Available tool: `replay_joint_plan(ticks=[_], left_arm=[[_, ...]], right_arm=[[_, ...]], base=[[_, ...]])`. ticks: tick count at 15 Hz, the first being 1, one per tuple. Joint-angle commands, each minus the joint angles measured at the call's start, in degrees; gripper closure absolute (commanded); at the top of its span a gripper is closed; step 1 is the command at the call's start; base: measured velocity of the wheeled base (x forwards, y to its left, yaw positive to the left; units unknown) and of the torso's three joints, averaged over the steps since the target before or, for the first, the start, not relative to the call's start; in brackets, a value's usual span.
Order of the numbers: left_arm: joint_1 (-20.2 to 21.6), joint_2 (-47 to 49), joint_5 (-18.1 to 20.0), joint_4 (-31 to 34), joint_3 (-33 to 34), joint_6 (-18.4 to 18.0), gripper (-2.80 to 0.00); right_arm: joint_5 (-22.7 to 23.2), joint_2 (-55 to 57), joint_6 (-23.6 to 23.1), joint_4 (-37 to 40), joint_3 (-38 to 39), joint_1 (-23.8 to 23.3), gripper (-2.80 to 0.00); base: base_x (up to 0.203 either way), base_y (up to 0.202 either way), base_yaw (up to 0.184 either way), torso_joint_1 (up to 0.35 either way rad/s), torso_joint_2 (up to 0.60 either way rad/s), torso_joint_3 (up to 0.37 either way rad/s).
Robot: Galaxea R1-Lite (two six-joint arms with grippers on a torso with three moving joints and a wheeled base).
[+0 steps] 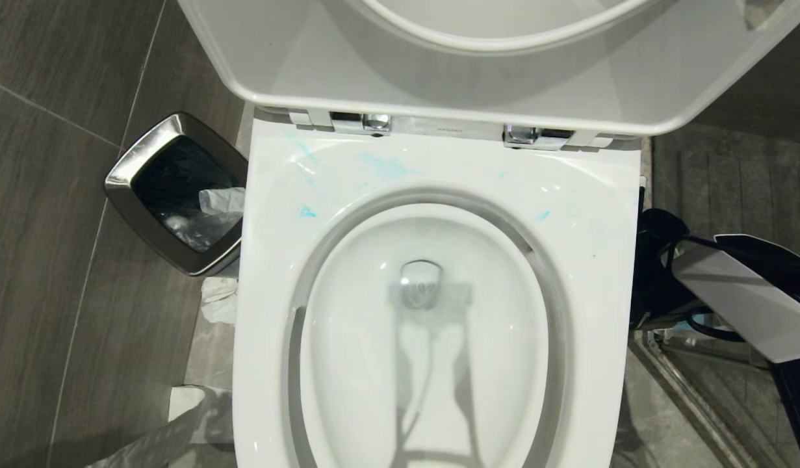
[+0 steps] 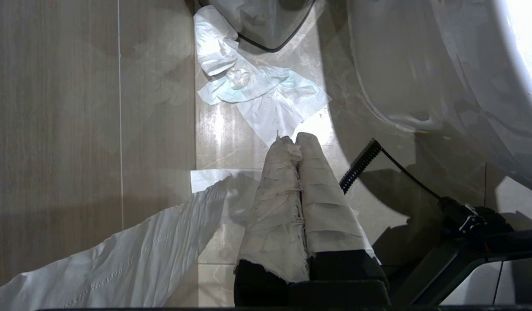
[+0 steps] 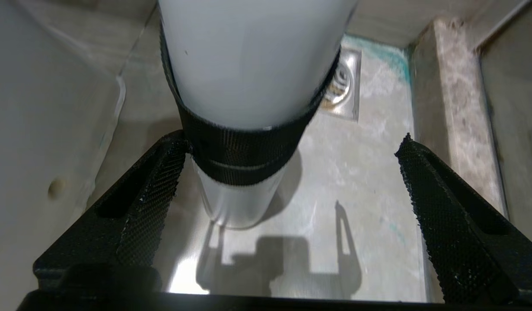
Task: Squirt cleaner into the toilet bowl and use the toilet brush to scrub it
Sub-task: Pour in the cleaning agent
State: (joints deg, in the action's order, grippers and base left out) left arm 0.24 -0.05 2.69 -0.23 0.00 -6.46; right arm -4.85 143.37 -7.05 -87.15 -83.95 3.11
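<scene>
Toilet bowl (image 1: 588,214) rim smeared turquoise, grey tiled floor (image 1: 42,260), steel bin (image 1: 123,182)

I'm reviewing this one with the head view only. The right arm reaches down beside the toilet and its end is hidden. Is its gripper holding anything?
Observer: No, the right gripper is open. A white cylinder with a black band stands between its fingers, ungripped.
Operator: What lies beyond that cylinder?
Observer: A floor drain.
Operator: And the left gripper?
Observer: The left gripper is shut and empty, above crumpled tissue on the floor.
</scene>
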Motion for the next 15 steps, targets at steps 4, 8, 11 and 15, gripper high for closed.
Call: replay_joint_plan(ticks=[4,8,11,15], left_arm=[[0.0,0.0,0.0,0.0,0.4,0.0,0.00],[0.0,0.0,0.0,0.0,0.4,0.0,0.00],[0.0,0.0,0.0,0.0,0.4,0.0,0.00],[0.0,0.0,0.0,0.0,0.4,0.0,0.00]], right_arm=[[0.0,1.9,-0.1,-0.5,-3.1,0.8,-2.80],[0.0,3.5,-2.4,-0.5,-6.8,1.5,-2.80],[0.0,4.7,-3.1,-0.5,-9.7,1.8,-2.80],[0.0,4.9,-3.1,-0.5,-10.4,1.8,-2.80]], base=[[0.000,0.000,0.000,0.000,0.00,0.000],[0.000,0.000,0.000,0.000,0.00,0.000],[0.000,0.000,0.000,0.000,0.00,0.000],[0.000,0.000,0.000,0.000,0.00,0.000]])
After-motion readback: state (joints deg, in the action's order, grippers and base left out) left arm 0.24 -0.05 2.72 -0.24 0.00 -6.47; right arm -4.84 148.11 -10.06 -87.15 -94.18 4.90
